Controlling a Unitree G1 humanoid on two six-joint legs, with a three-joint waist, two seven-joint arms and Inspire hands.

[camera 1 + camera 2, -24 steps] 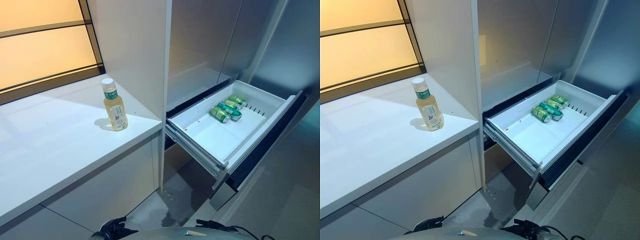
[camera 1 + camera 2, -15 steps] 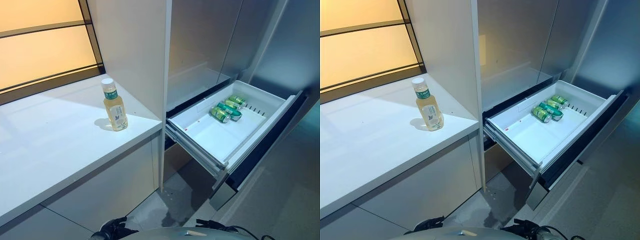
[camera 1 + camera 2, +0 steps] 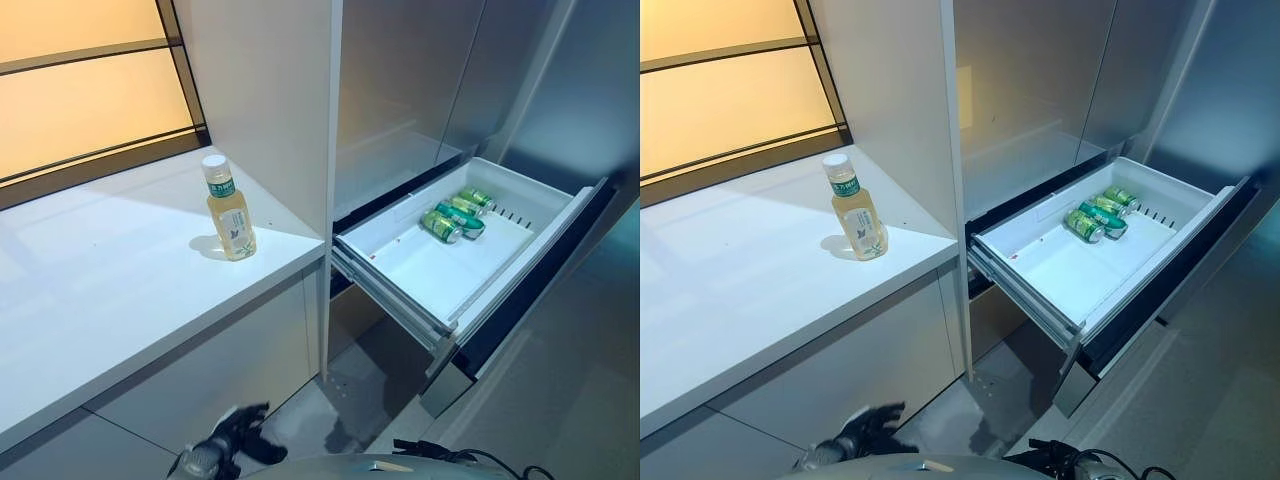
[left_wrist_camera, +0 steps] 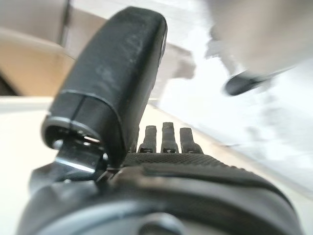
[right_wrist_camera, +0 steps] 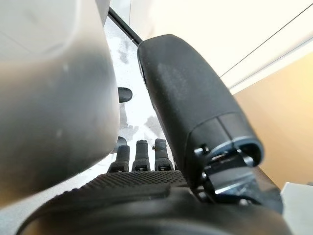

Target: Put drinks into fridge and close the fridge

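Note:
A bottle (image 3: 229,209) of pale yellow drink with a white cap and green label stands upright on the white counter (image 3: 110,280), near its right end. The fridge drawer (image 3: 455,260) is pulled open to the right, with green cans (image 3: 452,214) lying at its far end. My left hand (image 3: 232,443) shows low at the bottom, below the counter's front edge, far from the bottle; in the left wrist view its fingers (image 4: 168,139) are straight and hold nothing. In the right wrist view my right hand (image 5: 139,156) hangs with straight fingers, empty.
A tall white cabinet panel (image 3: 270,90) stands between the counter and the fridge. The grey fridge doors (image 3: 420,70) above the drawer are closed. An amber window (image 3: 80,80) runs behind the counter. Grey floor (image 3: 560,400) lies below the drawer.
My left hand has risen into the eye views at the bottom, below the counter. The bottle, cans and drawer have not moved.

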